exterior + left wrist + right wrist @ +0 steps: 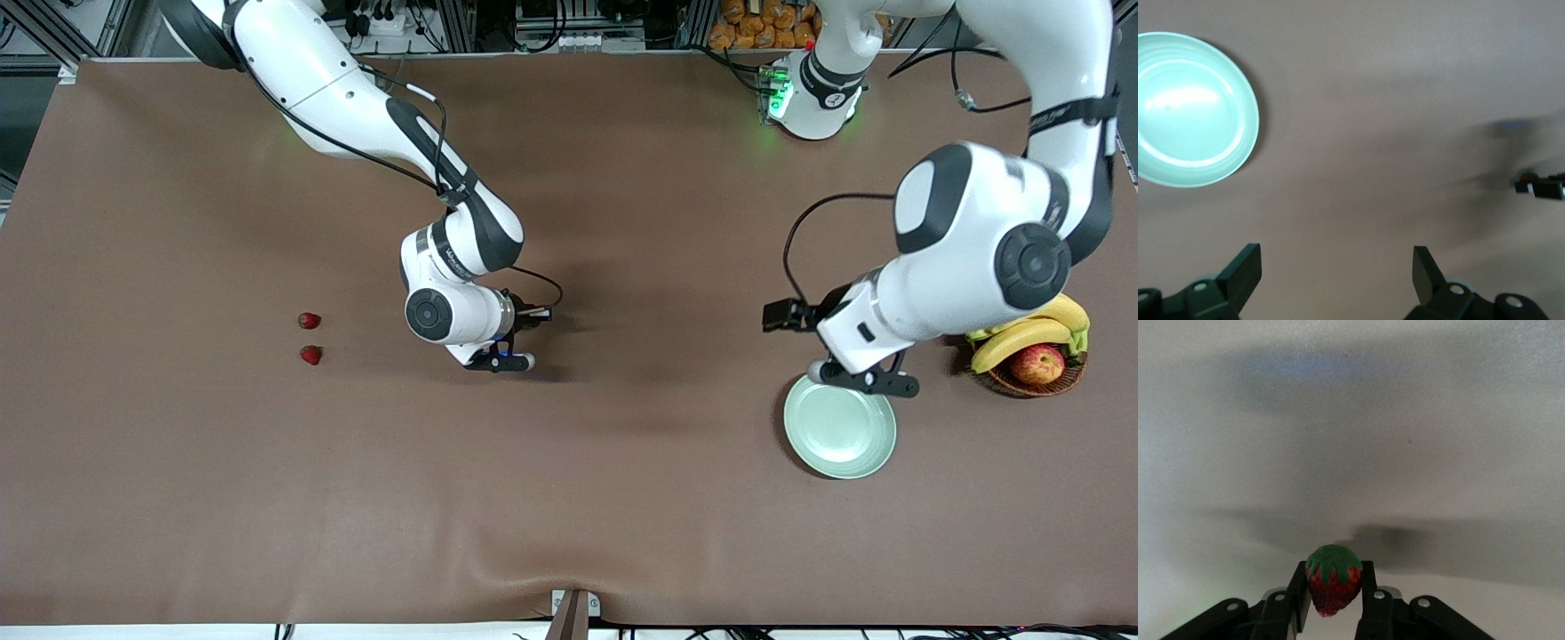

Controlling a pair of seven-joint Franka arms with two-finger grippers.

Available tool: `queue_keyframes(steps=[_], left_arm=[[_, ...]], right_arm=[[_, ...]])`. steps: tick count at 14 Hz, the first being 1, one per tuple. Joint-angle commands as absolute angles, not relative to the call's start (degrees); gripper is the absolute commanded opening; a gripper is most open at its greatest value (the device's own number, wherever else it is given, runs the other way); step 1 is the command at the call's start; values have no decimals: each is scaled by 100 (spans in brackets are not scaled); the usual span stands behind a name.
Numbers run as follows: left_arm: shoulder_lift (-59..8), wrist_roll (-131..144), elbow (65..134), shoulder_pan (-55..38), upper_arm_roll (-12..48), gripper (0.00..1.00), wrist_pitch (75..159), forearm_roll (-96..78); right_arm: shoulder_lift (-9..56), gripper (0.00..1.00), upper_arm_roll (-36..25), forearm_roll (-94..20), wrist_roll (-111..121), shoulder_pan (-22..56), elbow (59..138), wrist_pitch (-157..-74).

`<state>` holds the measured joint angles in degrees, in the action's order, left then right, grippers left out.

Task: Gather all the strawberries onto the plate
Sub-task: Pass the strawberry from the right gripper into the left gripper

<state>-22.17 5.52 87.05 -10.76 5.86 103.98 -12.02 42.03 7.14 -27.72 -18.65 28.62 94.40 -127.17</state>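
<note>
My right gripper [1333, 587] is shut on a red strawberry [1333, 584] with a green cap and holds it above the bare middle of the table; in the front view the gripper [524, 322] hides the berry. Two more strawberries lie toward the right arm's end of the table, one [308, 320] farther from the front camera than the other [310, 355]. The pale mint-green plate [839, 428] is empty and also shows in the left wrist view [1193, 110]. My left gripper [867, 380] is open and empty over the table just by the plate's rim.
A brown wicker basket [1031, 378] with bananas [1022, 335] and a red-yellow apple [1037, 364] stands at the left arm's end of the table, beside the plate. My right gripper also shows in the left wrist view [1540, 186].
</note>
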Motion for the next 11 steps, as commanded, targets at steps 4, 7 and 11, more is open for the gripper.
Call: queue_keyframes(steps=[4, 7, 11], left_arm=[[-2952, 1861, 8403, -1906, 580, 100, 11073, -1292], [-3400, 2546, 8244, -2354, 580, 100, 11556, -1301], [-3936, 3329, 8244, -3127, 536, 100, 12688, -1266]], right_arm=[[4088, 87, 484, -2795, -1793, 2848, 9352, -12648], [3755, 100, 116, -2786, -1775, 2673, 9343, -12612], [3253, 100, -52, -2734, -1425, 1944, 9465, -11517]])
